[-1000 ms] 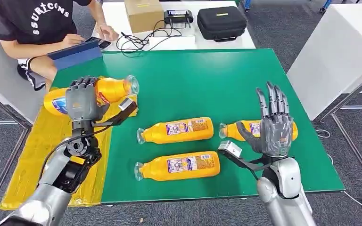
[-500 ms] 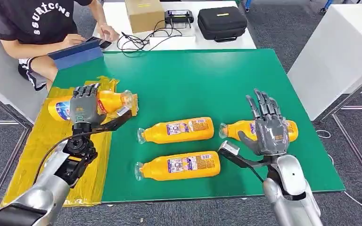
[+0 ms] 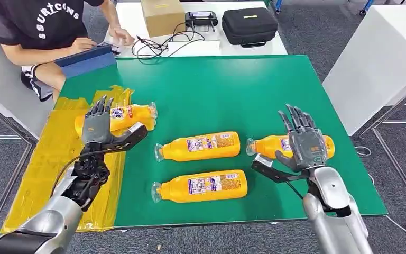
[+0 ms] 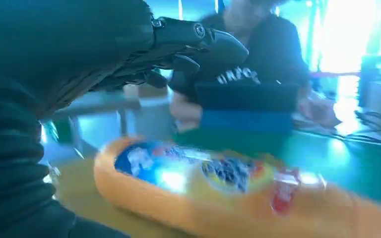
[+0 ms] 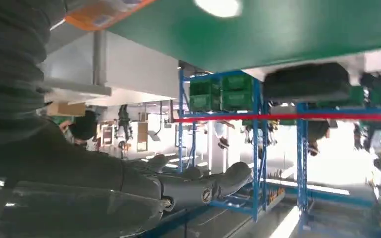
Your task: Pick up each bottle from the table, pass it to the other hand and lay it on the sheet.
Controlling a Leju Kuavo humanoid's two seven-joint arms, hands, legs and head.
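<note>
An orange bottle (image 3: 129, 114) lies on its side on the yellow sheet (image 3: 47, 164) at the table's left edge. My left hand (image 3: 97, 127) hovers just in front of it with fingers straight and apart, holding nothing. In the left wrist view the same bottle (image 4: 228, 193) lies below the fingers (image 4: 188, 42). Three more orange bottles lie on the green table (image 3: 232, 90): one in the middle (image 3: 198, 146), one nearer me (image 3: 201, 186), one on the right (image 3: 277, 144). My right hand (image 3: 304, 143) is spread open above the right bottle, partly hiding it.
A person (image 3: 37, 26) sits at the far left corner with a blue tablet (image 3: 84, 59). Behind the green table, a white table carries a cardboard box (image 3: 161, 16), a black case (image 3: 248, 24) and cables. A white block (image 3: 380, 58) stands to the right.
My left hand brought the bottle down onto the yellow sheet and let it go, fingers now straight. My right hand sank lower over the right bottle.
</note>
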